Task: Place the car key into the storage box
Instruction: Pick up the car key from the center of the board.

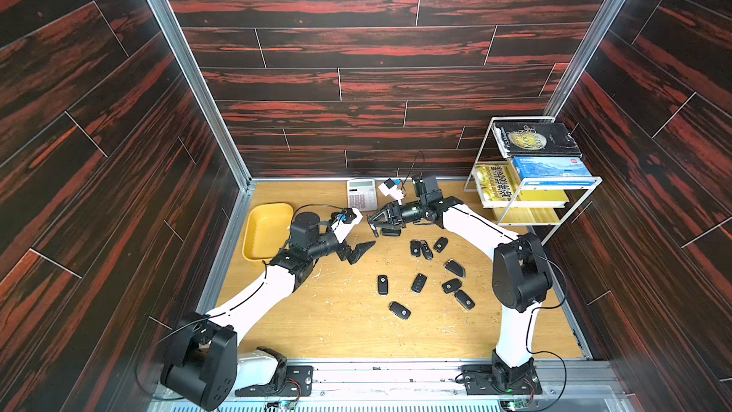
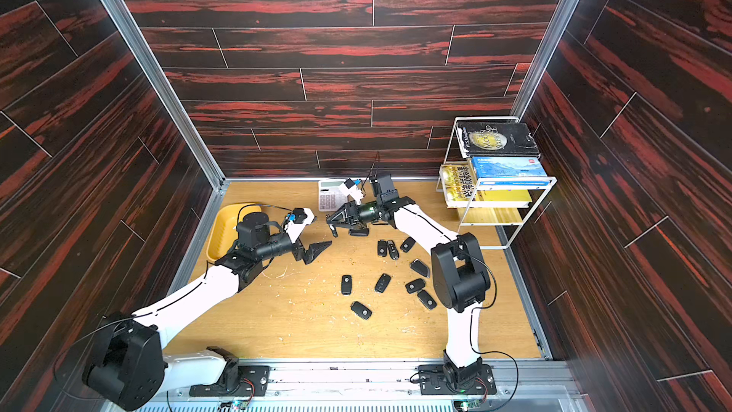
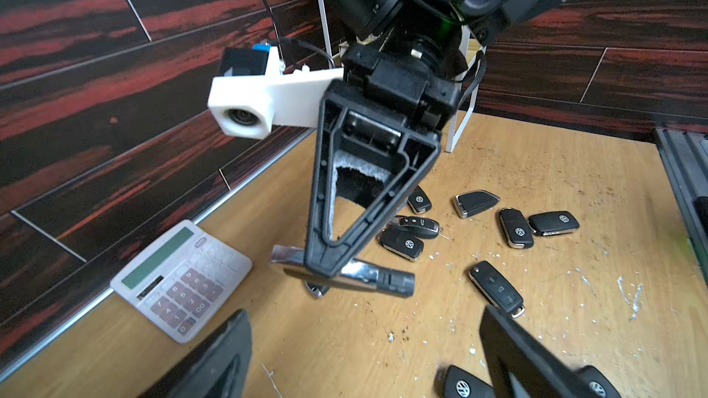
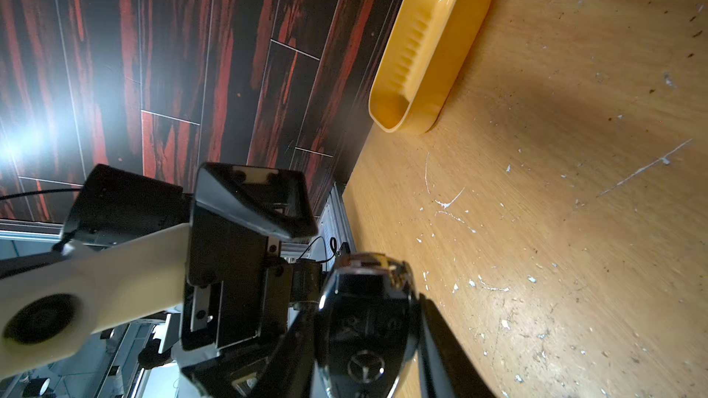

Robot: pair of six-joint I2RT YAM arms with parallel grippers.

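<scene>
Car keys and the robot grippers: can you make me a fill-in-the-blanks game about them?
1. The storage box is coloured ____.
2. The right gripper is shut on a car key, and the left gripper is ____.
3. The books sit on a white wire ____.
4. Near the right gripper lies a white ____ with number buttons.

Missing words: yellow; open; rack; calculator.

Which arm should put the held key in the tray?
Probably left: its open pincer faces the chrome-edged black car key in the right pincer, and the shallow yellow plastic tray lies beside the left arm.
</scene>
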